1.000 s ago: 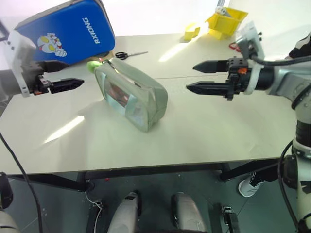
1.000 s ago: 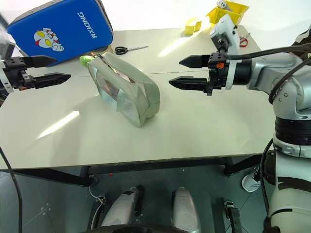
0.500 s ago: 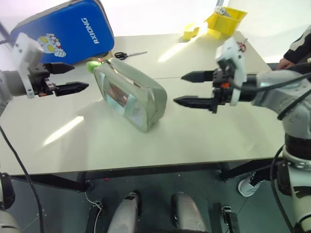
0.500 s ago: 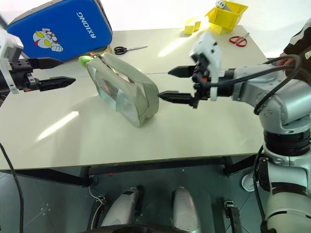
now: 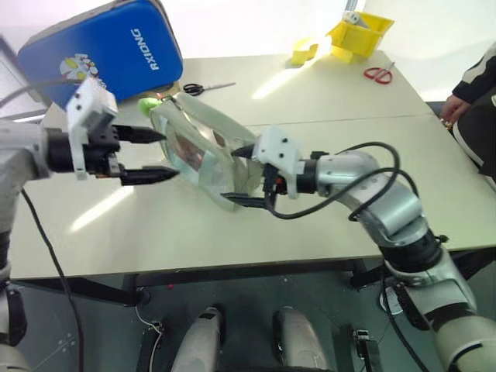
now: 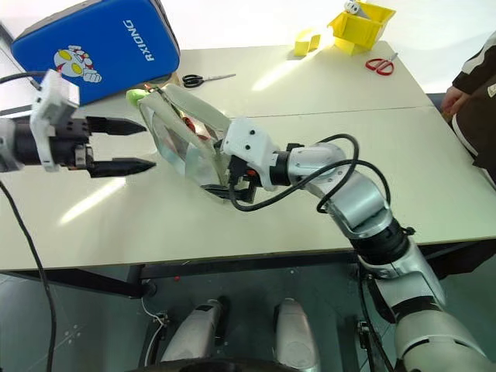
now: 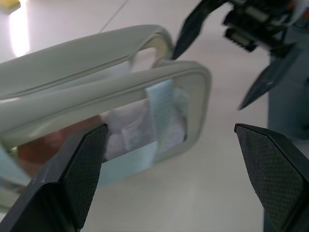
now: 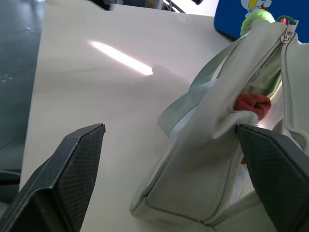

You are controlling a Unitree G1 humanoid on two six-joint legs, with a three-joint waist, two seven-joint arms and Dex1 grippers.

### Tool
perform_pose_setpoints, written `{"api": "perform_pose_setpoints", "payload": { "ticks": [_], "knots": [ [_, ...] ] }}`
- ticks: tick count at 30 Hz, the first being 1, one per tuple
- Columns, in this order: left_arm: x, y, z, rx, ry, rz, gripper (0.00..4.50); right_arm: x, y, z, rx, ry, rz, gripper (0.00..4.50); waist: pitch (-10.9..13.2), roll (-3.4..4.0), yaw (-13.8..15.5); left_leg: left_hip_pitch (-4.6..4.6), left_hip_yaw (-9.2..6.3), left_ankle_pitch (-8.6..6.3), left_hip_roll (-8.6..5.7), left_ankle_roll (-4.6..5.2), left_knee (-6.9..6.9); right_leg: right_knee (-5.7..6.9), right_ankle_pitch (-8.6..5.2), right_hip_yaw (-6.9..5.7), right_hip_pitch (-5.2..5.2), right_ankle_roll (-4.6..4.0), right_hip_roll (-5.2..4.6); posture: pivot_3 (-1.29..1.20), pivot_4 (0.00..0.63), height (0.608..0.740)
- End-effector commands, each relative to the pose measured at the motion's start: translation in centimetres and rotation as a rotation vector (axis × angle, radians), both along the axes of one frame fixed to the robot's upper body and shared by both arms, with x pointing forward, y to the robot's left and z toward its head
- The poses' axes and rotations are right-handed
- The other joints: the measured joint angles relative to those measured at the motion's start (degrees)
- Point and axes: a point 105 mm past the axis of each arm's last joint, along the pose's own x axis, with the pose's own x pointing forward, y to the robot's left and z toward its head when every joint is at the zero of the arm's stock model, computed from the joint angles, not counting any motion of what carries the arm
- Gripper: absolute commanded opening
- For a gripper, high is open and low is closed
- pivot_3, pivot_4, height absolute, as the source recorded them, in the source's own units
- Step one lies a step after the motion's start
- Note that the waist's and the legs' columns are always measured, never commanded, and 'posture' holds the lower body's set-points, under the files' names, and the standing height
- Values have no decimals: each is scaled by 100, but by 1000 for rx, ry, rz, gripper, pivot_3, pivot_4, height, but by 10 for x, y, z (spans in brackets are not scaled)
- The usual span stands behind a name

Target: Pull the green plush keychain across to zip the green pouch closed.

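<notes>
- The green pouch (image 5: 203,152) lies on the pale table (image 5: 325,101), its top zipper unzipped so the opening gapes and reddish contents show inside.
- The green plush keychain (image 5: 147,104) sits at the pouch's far end, the end nearest the blue hard case (image 5: 108,46), touching the pouch's corner.
- The left gripper (image 5: 147,154) hovers just beside the pouch's long side at that far end, fingers spread apart and holding nothing; one finger reaches toward the pouch's upper edge, the other sits lower by its clear window.
- The right gripper (image 6: 236,180) is at the pouch's near end, fingers wide and released, one above the pouch's end and one below it near the table; whether either finger touches the fabric cannot be told.
- In the right wrist view the pouch's end panel (image 8: 212,159) lies between the two black fingers (image 8: 63,179), with a pale strap loop (image 8: 186,104) hanging off its side and the keychain at the far tip.
- Black-handled scissors (image 5: 203,87) lie beyond the pouch, near the blue case.
- Well apart from the pouch, at the table's far corner, stand a yellow bin (image 5: 360,35) and a smaller yellow piece (image 5: 306,51), with red-handled scissors (image 5: 377,74) near them.
- A person's dark sleeve and hand (image 5: 453,108) show at the table's edge, well apart from the pouch.
</notes>
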Motion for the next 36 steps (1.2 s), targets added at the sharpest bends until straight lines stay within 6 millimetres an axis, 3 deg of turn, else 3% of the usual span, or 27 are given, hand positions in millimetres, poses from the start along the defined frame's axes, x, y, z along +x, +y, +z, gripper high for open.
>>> {"api": "perform_pose_setpoints", "payload": {
  "ticks": [1, 2, 9, 13, 18, 27, 34, 36],
  "knots": [
    [-5, 2, 6, 19, -22, 6, 4500, 5, 5, 10, 17, -72, -8, 3960, 0, 0, 1, 2, 0, 0, 0, 0, 0, 0, 0, 0, 2, 0, 0, 0, 150, 740],
    [-4, 4, 6, 20, -23, 15, 4500, 7, 5, 8, 15, -74, -13, 3639, 0, 0, -6, 4, 0, 0, 0, 0, 0, 0, 0, 0, 2, 0, 1, 0, 150, 740],
    [-13, 4, 6, -2, 20, -6, 4500, 34, -16, 5, -43, -168, -117, 147, 0, 0, -3, 5, 0, 0, 1, 0, 0, 2, 0, 0, 2, 0, 4, 0, 150, 740],
    [-13, 3, 6, -7, 17, 0, 4500, 53, -31, 22, -57, -264, -174, 63, 0, 0, -6, 5, 0, 0, 2, -1, 0, 2, 0, 0, 3, -1, 4, 0, 150, 740],
    [-1, 17, 15, -30, -21, 83, 4500, 73, -62, 44, -111, -355, -211, 63, 1, 1, 8, 4, 1, 1, 0, -2, 0, 1, 0, 0, 3, -1, 4, 0, 150, 740],
    [4, 20, 16, -41, -28, 118, 4500, 73, -116, 33, -200, -221, -82, 63, 1, 1, -6, 4, 4, 1, -1, -2, -3, -2, 0, 0, 6, 0, 3, 0, 150, 740],
    [6, 26, 16, -44, -25, 162, 4500, 82, -139, 25, -216, -190, -112, 63, 1, 1, -6, 5, 4, 2, 0, -3, -3, -1, 0, 0, 6, 0, 3, 0, 150, 740],
    [6, 26, 14, -45, -22, 165, 4500, 86, -144, 25, -225, -198, -134, 790, 1, 1, -5, 5, 4, 2, -1, -3, -2, -2, 0, 0, 6, 0, 3, 0, 150, 740]
  ]
}}
